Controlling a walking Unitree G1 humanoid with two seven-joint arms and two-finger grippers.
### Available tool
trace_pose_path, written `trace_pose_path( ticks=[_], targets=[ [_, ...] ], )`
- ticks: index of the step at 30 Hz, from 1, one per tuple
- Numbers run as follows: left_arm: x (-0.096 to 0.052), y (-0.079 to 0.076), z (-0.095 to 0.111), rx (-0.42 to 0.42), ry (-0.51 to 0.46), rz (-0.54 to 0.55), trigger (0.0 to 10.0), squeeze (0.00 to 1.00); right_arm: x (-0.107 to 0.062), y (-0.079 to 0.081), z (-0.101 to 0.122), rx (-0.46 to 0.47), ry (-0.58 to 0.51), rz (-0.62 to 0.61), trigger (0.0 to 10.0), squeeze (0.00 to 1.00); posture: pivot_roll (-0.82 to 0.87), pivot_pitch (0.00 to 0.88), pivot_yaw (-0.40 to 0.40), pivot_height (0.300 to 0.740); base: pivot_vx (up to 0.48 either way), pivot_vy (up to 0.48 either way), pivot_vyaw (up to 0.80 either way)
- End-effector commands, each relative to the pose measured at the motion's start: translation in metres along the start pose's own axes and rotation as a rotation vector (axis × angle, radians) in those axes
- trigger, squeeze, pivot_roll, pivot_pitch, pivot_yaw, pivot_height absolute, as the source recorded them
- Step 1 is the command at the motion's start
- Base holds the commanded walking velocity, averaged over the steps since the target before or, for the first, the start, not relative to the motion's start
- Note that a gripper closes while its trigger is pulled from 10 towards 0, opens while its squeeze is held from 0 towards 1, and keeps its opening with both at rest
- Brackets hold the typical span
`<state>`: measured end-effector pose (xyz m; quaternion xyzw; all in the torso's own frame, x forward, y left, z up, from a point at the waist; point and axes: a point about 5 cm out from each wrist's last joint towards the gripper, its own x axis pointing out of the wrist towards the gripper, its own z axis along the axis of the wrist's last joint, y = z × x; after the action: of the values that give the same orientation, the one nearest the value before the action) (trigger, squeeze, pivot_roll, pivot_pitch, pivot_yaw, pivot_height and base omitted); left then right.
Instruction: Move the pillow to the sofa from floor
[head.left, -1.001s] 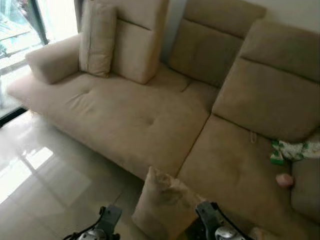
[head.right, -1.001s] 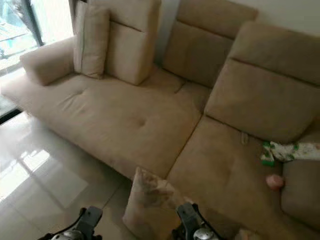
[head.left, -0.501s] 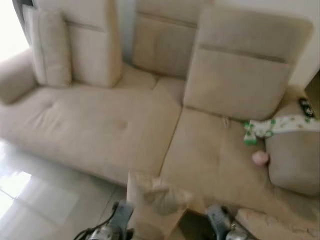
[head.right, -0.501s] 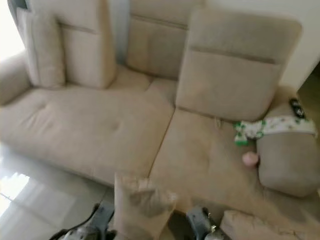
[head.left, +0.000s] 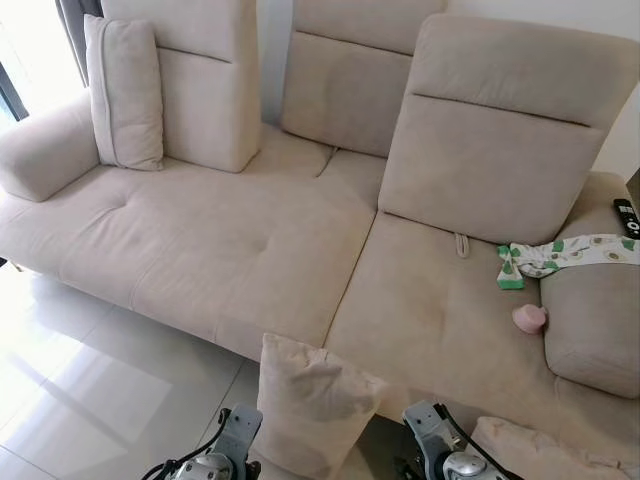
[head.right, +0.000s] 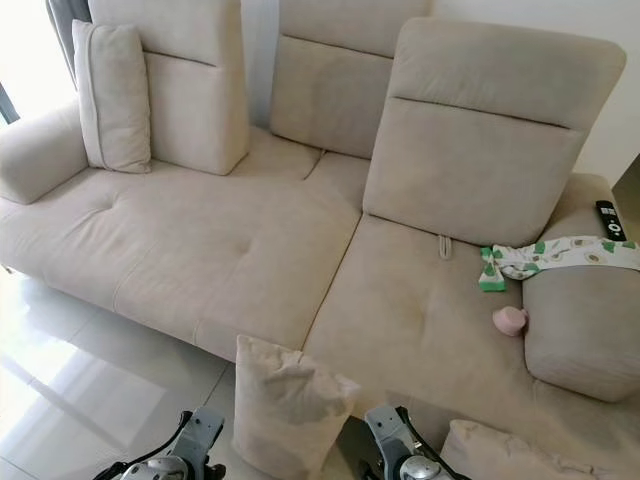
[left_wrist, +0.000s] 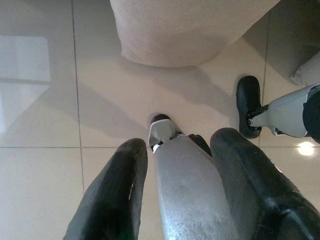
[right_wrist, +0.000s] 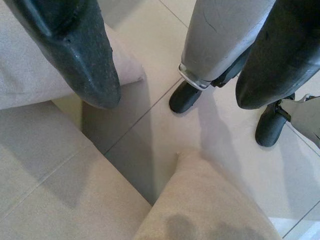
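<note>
Both grippers hang low in front of the robot, above the tiled floor (head.left: 90, 370), and neither one holds anything. Left gripper (left_wrist: 175, 185) has its two black fingers (left_wrist: 112, 195) spread apart, and between them, further down, I see the robot's own silver leg and dark foot on the tiles. Right gripper (right_wrist: 180, 65) is also spread wide; one of its fingers (right_wrist: 80, 50) hangs over the edge of a beige cushion, but I cannot tell if it touches the cushion.

The pillow (head.left: 310, 405) is beige and stands upright on the floor, just at the front edge of the sofa (head.left: 250, 250), near the place where the long left seat meets the right seat. It leans against this front edge. From the head it appears between the two arms, and the wrist of each arm shows beside it at the bottom. In the left wrist view the rounded lower corner of this pillow (left_wrist: 180, 30) rests on the tiles, apart from the fingers.

On the sofa, another pillow (head.left: 125, 95) stands upright at the left end, between the left armrest and the backrest. At the right end a white cloth with green pattern (head.left: 565, 253) lies over the right armrest, and a small pink object (head.left: 529, 318) lies on the seat just beside this armrest. A dark remote (head.left: 627, 216) lies at the far right corner.
</note>
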<state>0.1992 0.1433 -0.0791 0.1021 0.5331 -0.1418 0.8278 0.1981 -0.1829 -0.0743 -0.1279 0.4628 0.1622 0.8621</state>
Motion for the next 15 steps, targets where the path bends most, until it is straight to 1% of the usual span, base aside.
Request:
trace_pose_path(
  ticks=[1, 6, 8, 15],
  targets=[
    [-0.0174, -0.0242, 0.0984, -0.135, -0.529, -0.265, 10.0, 0.00, -0.0055, 0.0072, 0.0417, 0.163, -0.442, -0.124, 10.0, 0.00, -0.08, 0.000, 0.061, 0.740, 0.000, 0.000, 0.00],
    [-0.0175, -0.0241, 0.0988, -0.129, -0.528, -0.263, 10.0, 0.00, -0.0054, 0.0058, 0.0403, 0.175, -0.432, -0.136, 10.0, 0.00, -0.08, 0.000, 0.061, 0.740, 0.000, 0.000, 0.00],
    [-0.0174, -0.0239, 0.0989, -0.127, -0.526, -0.261, 10.0, 0.00, -0.0055, 0.0043, 0.0395, 0.190, -0.429, -0.143, 10.0, 0.00, -0.08, 0.000, 0.061, 0.740, 0.000, 0.000, -0.80],
    [-0.0173, -0.0241, 0.0988, -0.126, -0.524, -0.261, 10.0, 0.00, -0.0056, 0.0032, 0.0400, 0.196, -0.429, -0.144, 10.0, 0.00, -0.08, 0.000, 0.063, 0.740, 0.000, 0.000, -0.80]
  ],
)
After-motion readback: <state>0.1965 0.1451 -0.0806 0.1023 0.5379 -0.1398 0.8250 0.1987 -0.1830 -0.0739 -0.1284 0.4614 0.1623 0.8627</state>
